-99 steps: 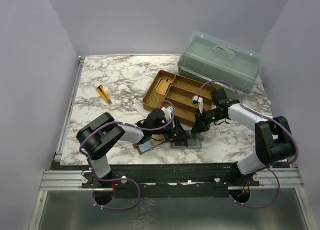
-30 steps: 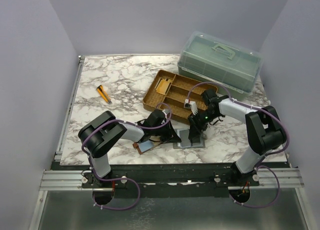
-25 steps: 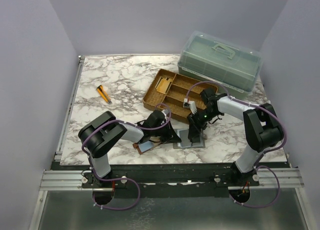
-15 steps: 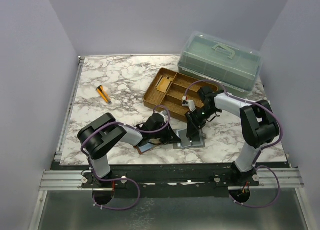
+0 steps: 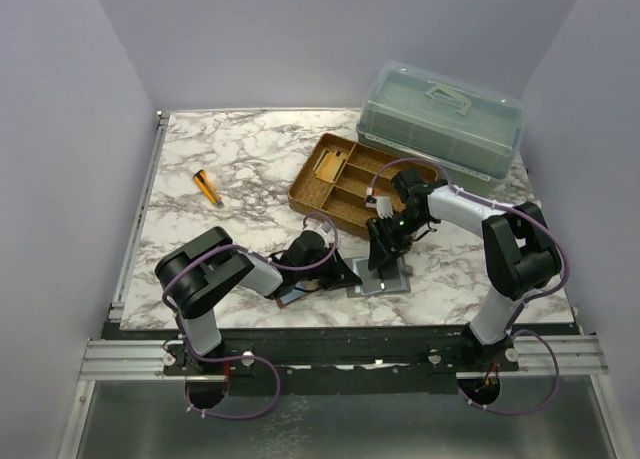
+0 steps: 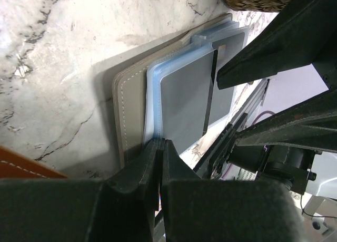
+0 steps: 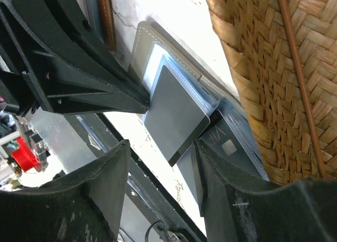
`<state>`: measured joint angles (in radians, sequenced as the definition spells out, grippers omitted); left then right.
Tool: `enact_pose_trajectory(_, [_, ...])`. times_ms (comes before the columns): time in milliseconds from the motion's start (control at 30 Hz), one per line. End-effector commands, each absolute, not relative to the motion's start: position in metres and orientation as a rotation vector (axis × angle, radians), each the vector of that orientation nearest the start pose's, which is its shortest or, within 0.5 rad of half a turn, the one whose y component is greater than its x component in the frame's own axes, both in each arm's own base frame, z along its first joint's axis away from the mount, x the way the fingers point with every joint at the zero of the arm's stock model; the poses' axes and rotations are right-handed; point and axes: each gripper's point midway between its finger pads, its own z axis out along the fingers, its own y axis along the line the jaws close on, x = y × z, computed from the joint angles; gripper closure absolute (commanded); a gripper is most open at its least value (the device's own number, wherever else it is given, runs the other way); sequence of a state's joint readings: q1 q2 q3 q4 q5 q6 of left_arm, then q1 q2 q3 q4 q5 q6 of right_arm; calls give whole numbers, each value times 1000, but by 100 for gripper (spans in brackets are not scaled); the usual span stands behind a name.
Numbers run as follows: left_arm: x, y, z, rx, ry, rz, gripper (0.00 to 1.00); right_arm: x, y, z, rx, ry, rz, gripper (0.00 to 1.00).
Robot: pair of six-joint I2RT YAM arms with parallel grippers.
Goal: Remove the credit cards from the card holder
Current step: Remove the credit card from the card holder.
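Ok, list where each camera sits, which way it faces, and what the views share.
Top external: above and behind the bases, looking down on the marble table; both arms show, meeting at the grey folder.
Left wrist: on the left arm, looking along the left jaws, shut on the folder's edge; card holder at lower left.
Right wrist: on the right arm, looking past its open right jaws at the folder, wicker tray alongside.
Both wrist views share the dark card and the other arm's jaws.

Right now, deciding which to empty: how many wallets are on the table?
2: a brown wallet beneath the left arm; a grey wallet beside it, under the right gripper. Arms may hide others.
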<state>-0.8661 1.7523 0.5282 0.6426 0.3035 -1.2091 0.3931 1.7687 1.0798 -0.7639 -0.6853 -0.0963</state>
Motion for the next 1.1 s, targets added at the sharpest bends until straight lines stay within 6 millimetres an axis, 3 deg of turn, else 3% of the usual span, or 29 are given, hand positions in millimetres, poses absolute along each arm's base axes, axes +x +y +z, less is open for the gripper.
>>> enact_pose_trajectory(0, [169, -329, -19, -278, 2665, -1188, 94, 242, 173, 10, -621, 2958, 656, 41])
enact_pose_trajectory(167, [171, -332, -19, -271, 2667, -1197, 95, 243, 170, 11, -556, 2961, 530, 38])
enact_pose_trajectory(533, [170, -335, -21, -277, 2672, -1216, 95, 223, 188, 5, -517, 3008, 674, 36])
enact_pose_trajectory(1067, [169, -336, -24, -283, 2681, -1233, 96, 209, 196, 1, -483, 3030, 765, 37])
